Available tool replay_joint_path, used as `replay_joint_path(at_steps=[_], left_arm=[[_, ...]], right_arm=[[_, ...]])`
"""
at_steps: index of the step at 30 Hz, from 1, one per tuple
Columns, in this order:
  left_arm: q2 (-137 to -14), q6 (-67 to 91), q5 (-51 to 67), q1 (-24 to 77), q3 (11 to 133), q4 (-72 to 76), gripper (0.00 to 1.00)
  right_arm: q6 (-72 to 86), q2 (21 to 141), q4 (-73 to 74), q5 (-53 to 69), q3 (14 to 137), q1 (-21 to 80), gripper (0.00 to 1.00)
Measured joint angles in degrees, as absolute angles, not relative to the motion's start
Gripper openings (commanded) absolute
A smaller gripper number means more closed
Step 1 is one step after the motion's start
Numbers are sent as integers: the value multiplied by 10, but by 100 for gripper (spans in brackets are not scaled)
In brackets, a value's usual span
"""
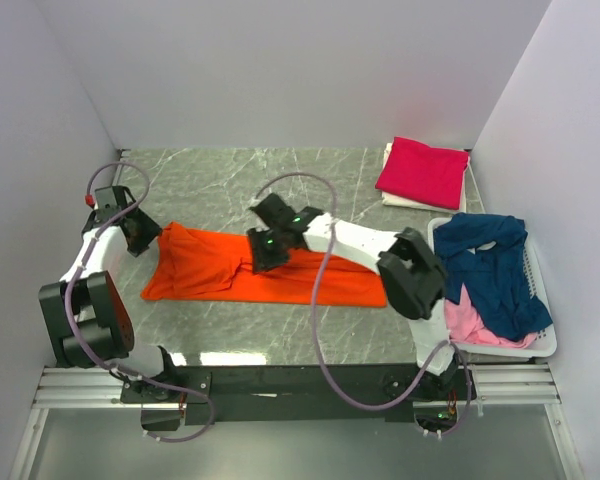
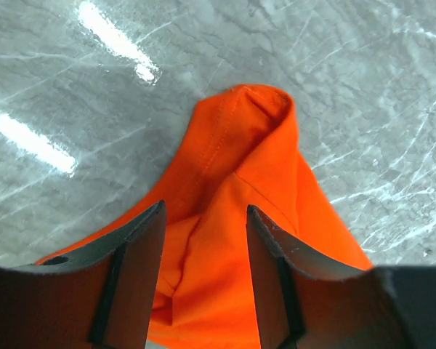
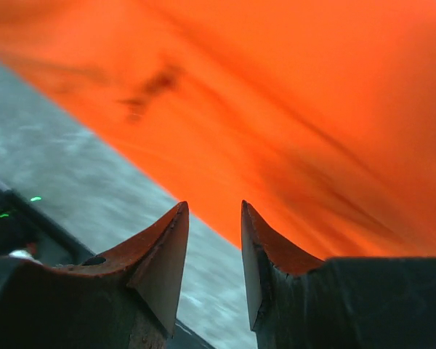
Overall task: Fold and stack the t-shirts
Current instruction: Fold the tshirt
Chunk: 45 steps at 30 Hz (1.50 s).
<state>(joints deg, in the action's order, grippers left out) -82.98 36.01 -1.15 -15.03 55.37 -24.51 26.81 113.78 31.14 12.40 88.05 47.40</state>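
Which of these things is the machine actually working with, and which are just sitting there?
Part of the job: orange t-shirt.
Just lying about: folded magenta t-shirt; navy t-shirt; pale pink t-shirt; white basket, which holds the navy and pale pink ones; grey table.

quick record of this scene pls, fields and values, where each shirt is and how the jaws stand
orange shirt: lying across the middle of the table, left end bunched
magenta shirt: folded, far right corner, on top of a pale folded cloth
navy shirt: loose in the basket
pale pink shirt: in the basket, partly under the navy shirt
left jaws: open, over the orange shirt's left end
right jaws: open, over the orange shirt's middle
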Motion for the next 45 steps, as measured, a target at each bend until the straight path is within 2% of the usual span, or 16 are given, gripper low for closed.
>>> replay_joint_path(at_steps=[9, 27, 30, 37, 40, 45], left_arm=[[-862, 356, 76, -187, 554, -202, 53], [-890, 373, 136, -187, 551, -167, 54], [-890, 373, 138, -187, 548, -166, 53], [-890, 373, 137, -187, 542, -163, 53], [-890, 373, 137, -187, 538, -161, 53], [-890, 373, 137, -187, 537, -161, 53]], right_arm=[[304, 1242, 284, 147, 984, 554, 43], [342, 1335, 280, 136, 1068, 559, 43], [344, 1336, 283, 129, 1070, 560, 36], [348, 1348, 292, 112, 1086, 562, 8], [347, 1349, 296, 104, 1089, 564, 2], [347, 1347, 297, 99, 1086, 565, 1]])
